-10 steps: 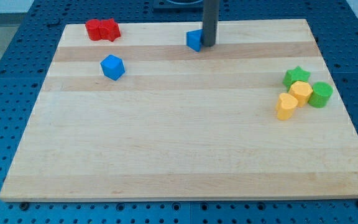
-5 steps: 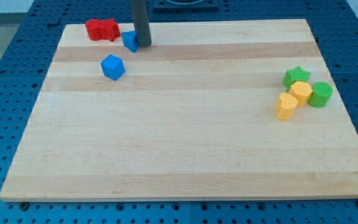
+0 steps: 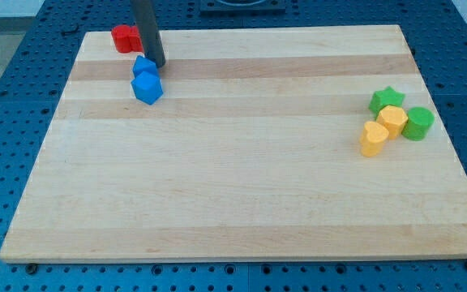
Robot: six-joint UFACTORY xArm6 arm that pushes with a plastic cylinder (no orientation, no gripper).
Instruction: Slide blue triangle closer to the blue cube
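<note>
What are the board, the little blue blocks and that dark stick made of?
The board looks like pale wood: lengthwise grain and joined strips, matte. The blue cube and blue triangle, which appear to touch, look like moulded plastic: even colour, faint sheen. The rod ending in my tip, just right of the triangle, is smooth and dark; metal or plastic, I can't tell.

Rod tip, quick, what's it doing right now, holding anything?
My tip: no gripper, holds nothing; against the blue triangle, on its right, which sits against the blue cube.

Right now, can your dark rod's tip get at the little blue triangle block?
Probably yes: my tip already sits against the blue triangle, on its right, with nothing between. The blue cube lies just below.
</note>
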